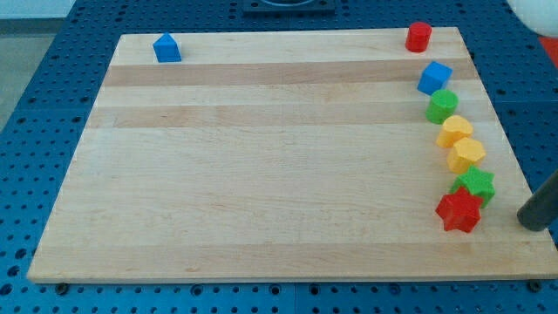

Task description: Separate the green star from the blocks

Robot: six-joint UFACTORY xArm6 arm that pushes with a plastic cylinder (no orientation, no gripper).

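Observation:
The green star [476,184] lies near the board's right edge. It touches the red star [459,212] just below and to its left, and the yellow hexagon [466,153] above it. My tip [532,223] is at the view's right edge, to the right of the red star and a little below the green star, apart from both. Above the hexagon, a yellow heart-like block [454,132], a green round block [442,105] and a blue cube [433,78] continue the column upward.
A red cylinder [418,37] stands at the board's top right. A blue house-shaped block [166,48] sits at the top left. The wooden board [261,174] rests on a blue perforated table.

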